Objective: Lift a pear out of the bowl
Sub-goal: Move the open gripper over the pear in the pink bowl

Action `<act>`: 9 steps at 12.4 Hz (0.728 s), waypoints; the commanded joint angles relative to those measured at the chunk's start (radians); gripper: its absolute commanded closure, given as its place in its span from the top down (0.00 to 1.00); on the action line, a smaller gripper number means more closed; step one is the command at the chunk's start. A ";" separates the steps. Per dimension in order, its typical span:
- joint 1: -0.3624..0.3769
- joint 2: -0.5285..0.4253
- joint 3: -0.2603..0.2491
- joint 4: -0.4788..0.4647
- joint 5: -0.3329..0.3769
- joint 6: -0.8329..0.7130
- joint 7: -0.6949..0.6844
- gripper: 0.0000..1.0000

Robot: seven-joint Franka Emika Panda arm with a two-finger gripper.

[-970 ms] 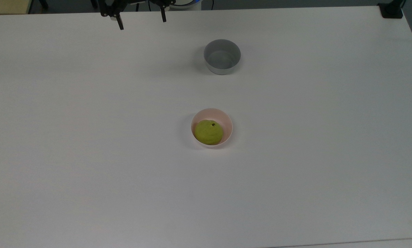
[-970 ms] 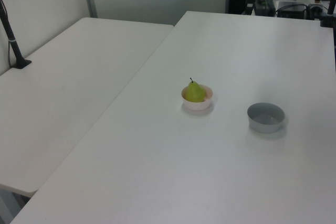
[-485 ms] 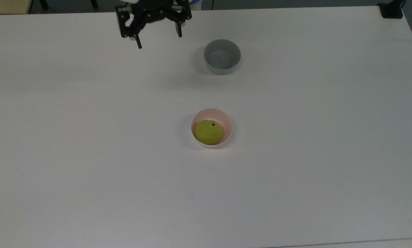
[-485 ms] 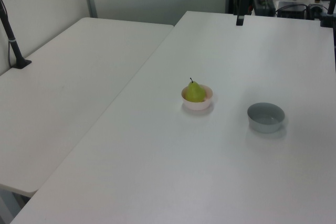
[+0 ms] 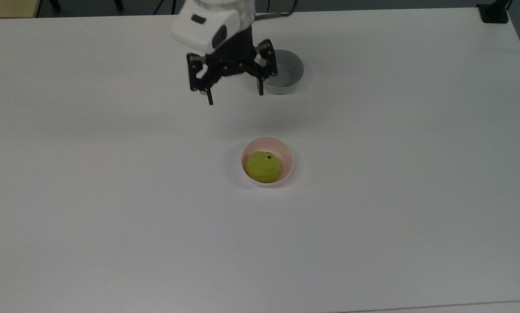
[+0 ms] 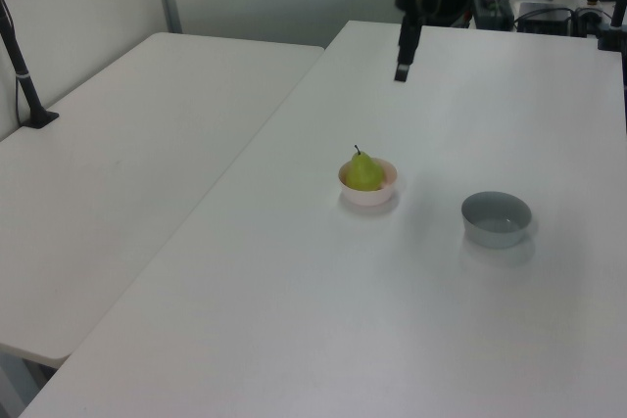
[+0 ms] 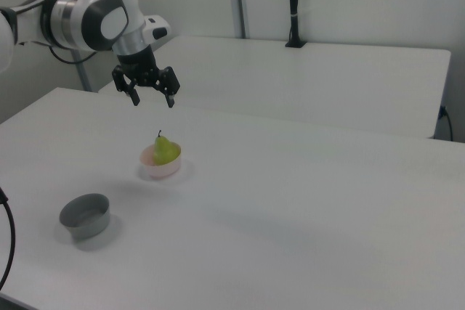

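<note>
A yellow-green pear [image 5: 263, 166] [image 6: 364, 172] [image 7: 165, 150] with a dark stem stands upright in the small pale pink bowl [image 5: 286, 152] [image 6: 368, 194] [image 7: 161, 170] at the middle of the white table. My gripper [image 5: 236, 97] [image 6: 402, 71] [image 7: 152, 101] hangs open in the air, well above the table. In the top view it is up and to the left of the bowl. Its two black fingers [image 5: 209, 98] are spread wide with nothing between them.
A grey bowl [image 5: 286, 78] [image 6: 497, 218] [image 7: 85, 215] stands on the table [image 5: 372, 195], partly behind the gripper in the top view. A second white table [image 6: 118, 173] [image 7: 312, 78] adjoins this one. A black pole base [image 5: 493, 13] sits at the table's corner.
The gripper has come in from the top view's upper edge, moving down and to the right toward the bowls, fingers still open. Pear and both bowls have not moved.
</note>
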 commanded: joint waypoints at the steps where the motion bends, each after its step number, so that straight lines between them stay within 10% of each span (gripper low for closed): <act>1: 0.042 0.075 -0.004 0.010 -0.017 0.075 0.065 1.00; 9: 0.091 0.188 -0.004 0.010 -0.031 0.184 0.099 1.00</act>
